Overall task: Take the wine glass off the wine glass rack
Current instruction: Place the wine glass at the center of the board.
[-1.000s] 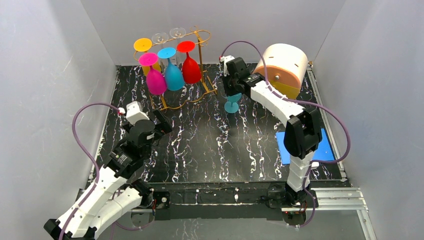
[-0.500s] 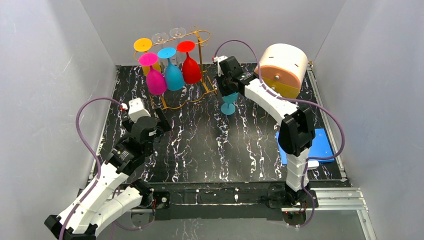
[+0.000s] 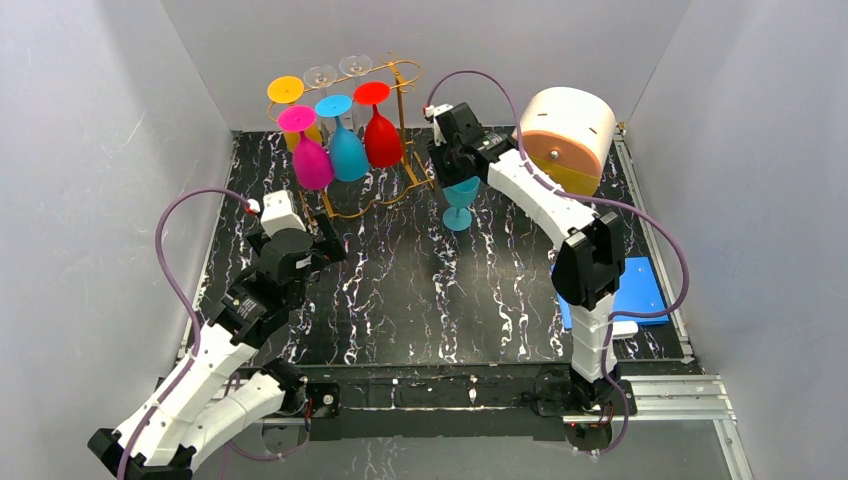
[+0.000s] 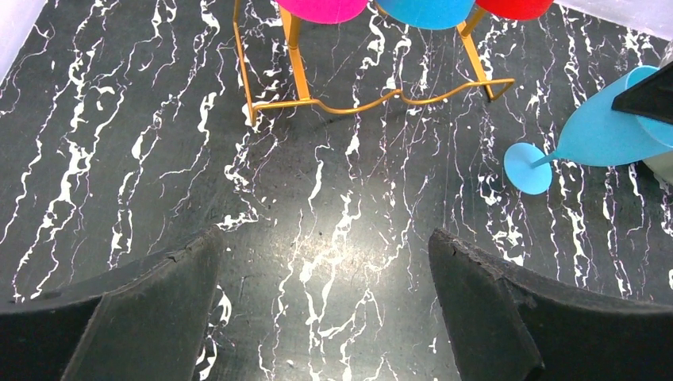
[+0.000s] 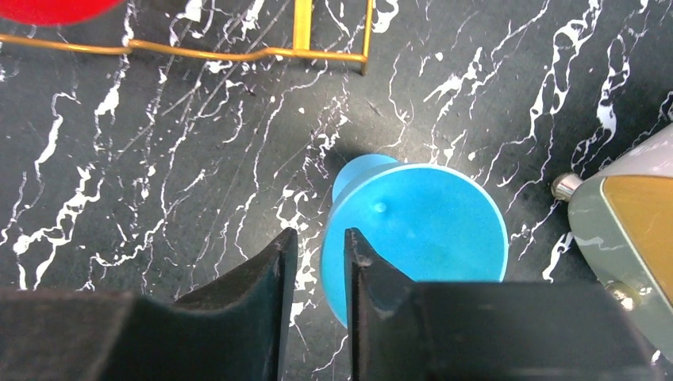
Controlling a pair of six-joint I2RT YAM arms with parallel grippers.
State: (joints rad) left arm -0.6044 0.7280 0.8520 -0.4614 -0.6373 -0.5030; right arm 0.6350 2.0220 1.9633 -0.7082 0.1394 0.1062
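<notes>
Black stone-look sheeting with white veins covers the surface point(image 3: 420, 290), and several things on it show only in part. From above, the right claw point(image 3: 458, 180) hides the far rim of the turquoise wine glass point(image 3: 461, 200). The glass stands on its foot right under that claw, off the rack point(image 3: 405, 80), which is just to the claw's left. The wrist view cuts off the near side of the bowl behind the fingers point(image 5: 262, 302). These are parted by a narrow slit, one inside the bowl and one outside. A sliver of surface shows between the outer one and the rim, so the claw has let go. Whether the inner finger touches the wall cannot be told.

The left claw point(image 4: 321, 302) is spread wide and holds nothing. The rack lies ahead of it and the wine glass ahead to its right.

The rack holds a pink glass point(image 3: 312, 160), a blue glass point(image 3: 348, 150) and a red glass point(image 3: 383, 135), all hanging bowl-down. Behind them, the yellow glass point(image 3: 285, 90) shows little but its foot, and two clear glasses point(image 3: 320, 75) are faint. A cream-and-orange drum point(image 3: 565, 135) sits right of the right claw. The right arm partly covers a blue sheet point(image 3: 650, 295).
</notes>
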